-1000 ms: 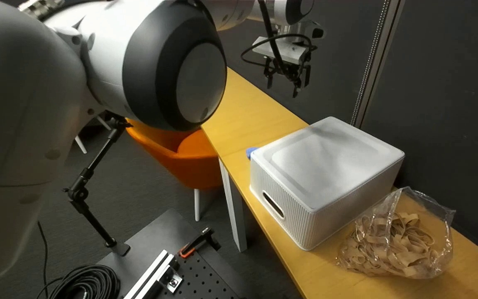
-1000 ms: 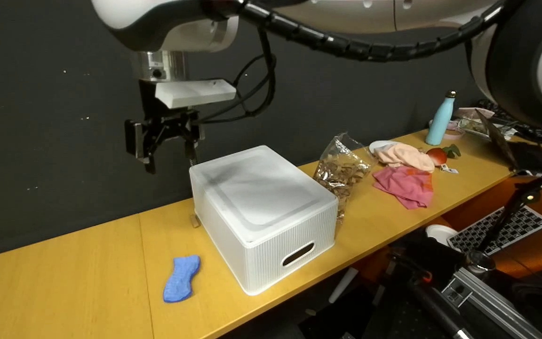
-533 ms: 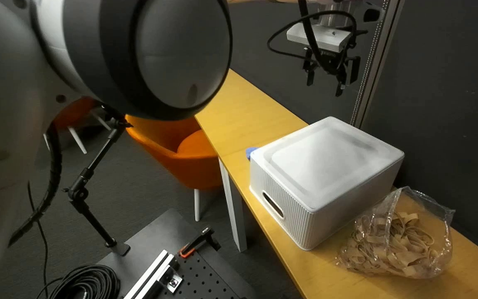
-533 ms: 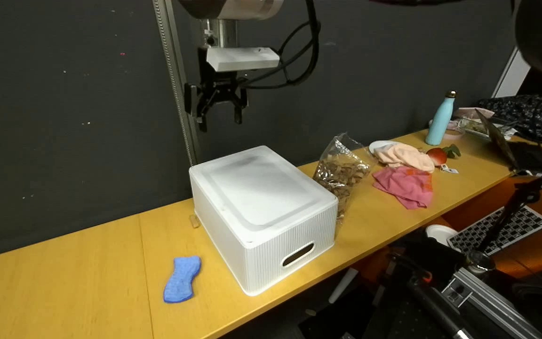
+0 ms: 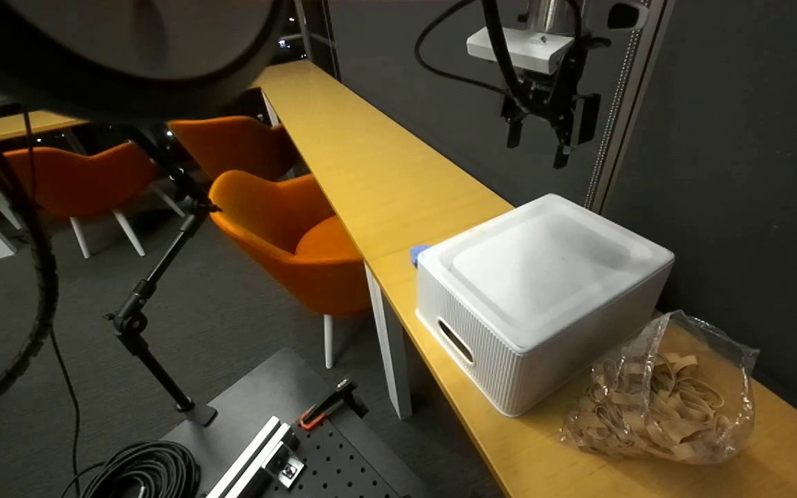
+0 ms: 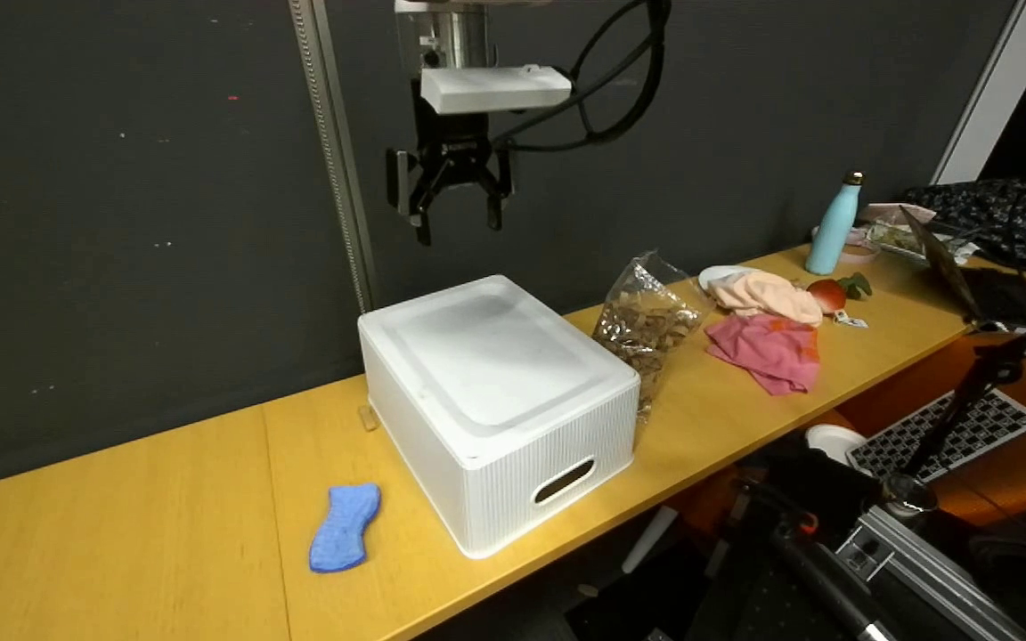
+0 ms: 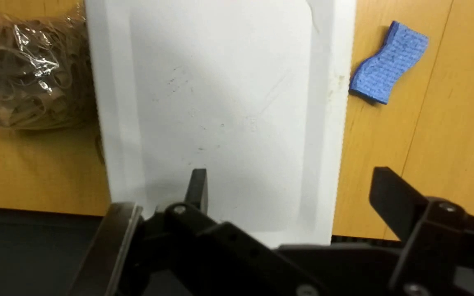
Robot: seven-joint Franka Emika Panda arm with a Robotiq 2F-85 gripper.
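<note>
A white ribbed box [image 6: 495,356] with a slot-shaped handle hole stands on the yellow table, its flat recessed top facing up. Above its rear part hangs my gripper [image 6: 460,227], open, with nothing between its fingers and apart from the box in both exterior views. In the wrist view the gripper [image 7: 289,172] spreads across the box's edge, one finger [image 7: 198,187] over the white top [image 7: 228,102], the other over bare wood. A blue wavy sponge [image 7: 389,61] lies beside the box. On the opposite side sits a clear bag [image 5: 661,408] of tan rubber bands.
A dark wall [image 6: 166,223] rises behind the table. Farther along lie a pink cloth [image 6: 767,347], a peach cloth [image 6: 767,296] and a light blue bottle [image 6: 834,227]. A small tan piece [image 6: 369,417] rests by the box. Orange chairs [image 5: 281,242] stand at the table's front.
From beyond the sponge-side end of the box, my open gripper has shifted over the box's rear and risen. The arm's upper links have swung along. Box, sponge and bag have stayed put.
</note>
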